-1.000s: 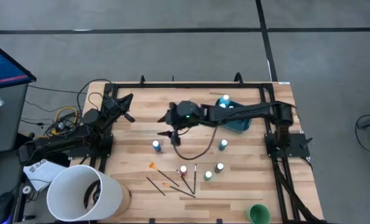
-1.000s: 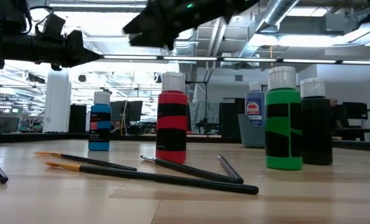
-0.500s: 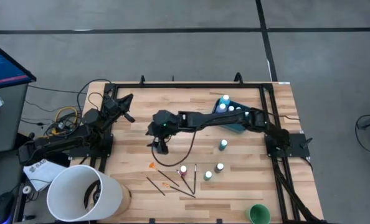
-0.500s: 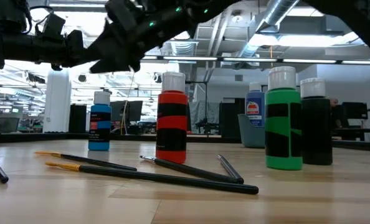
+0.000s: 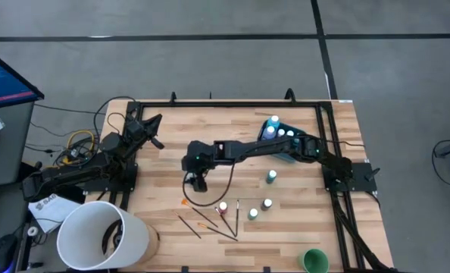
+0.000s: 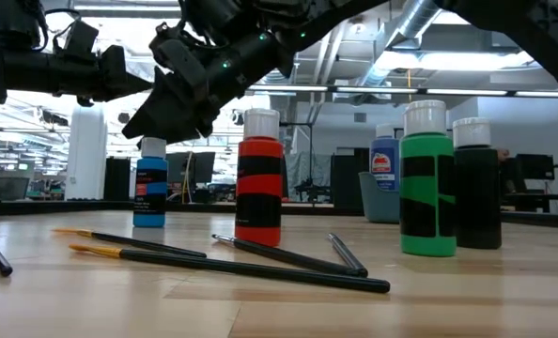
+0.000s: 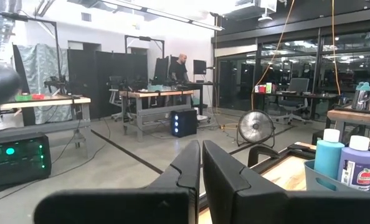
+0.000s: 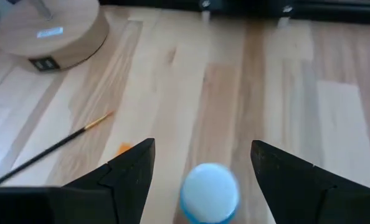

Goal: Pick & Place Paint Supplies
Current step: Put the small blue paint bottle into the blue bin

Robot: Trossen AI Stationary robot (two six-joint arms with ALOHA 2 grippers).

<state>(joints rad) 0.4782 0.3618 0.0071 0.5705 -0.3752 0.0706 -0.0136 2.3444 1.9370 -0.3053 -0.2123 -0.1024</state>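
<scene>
On the pale wooden table (image 5: 301, 227), the right gripper (image 8: 202, 163) hangs above the small blue paint bottle (image 8: 209, 193), fingers spread wide to either side of its white cap, not touching. A thin brush (image 8: 51, 149) lies near that bottle. The left gripper (image 7: 200, 163), fingers together, waits well apart from it.

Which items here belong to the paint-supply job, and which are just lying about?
Job: blue bottle between the open right end effector's fingers, red bottle, green bottle, dark bottle, brushes.
Lying about: white-shaded lamp, teal tub.
</scene>
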